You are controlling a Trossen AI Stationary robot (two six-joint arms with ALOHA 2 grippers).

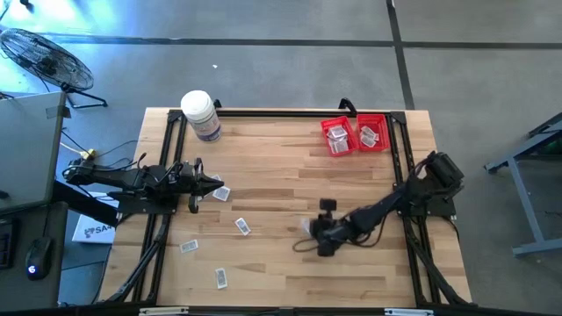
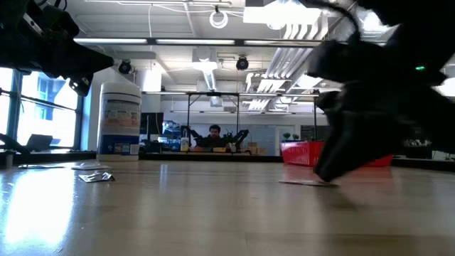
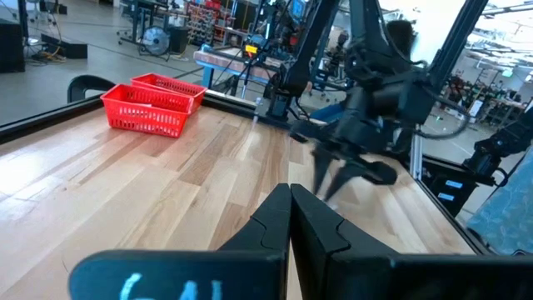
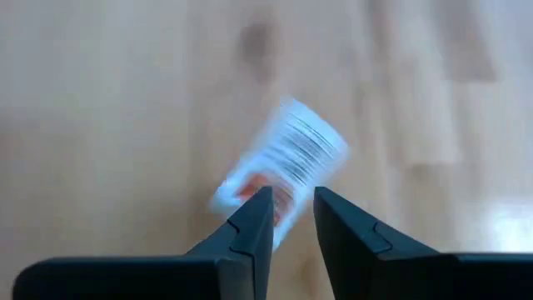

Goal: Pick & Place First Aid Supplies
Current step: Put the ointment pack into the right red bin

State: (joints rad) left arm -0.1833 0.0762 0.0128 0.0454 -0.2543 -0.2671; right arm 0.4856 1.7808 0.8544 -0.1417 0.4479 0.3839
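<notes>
Right wrist view gives us what the other views hide: the right gripper (image 4: 291, 218) has its fingers a little apart, and a white packet (image 4: 279, 169) with red print lies flat on the wood, its near edge between the tips. From the high view we see only this gripper (image 1: 309, 230) low over the middle of the table (image 1: 281, 158), covering that packet. Five more packets (image 1: 242, 226) lie scattered toward the left arm. The left gripper (image 3: 290, 218) has its fingers together, holding nothing. Two red baskets (image 1: 356, 135) with packets inside stand at the far edge, and a white bottle (image 1: 200, 115) stands well apart from them.
</notes>
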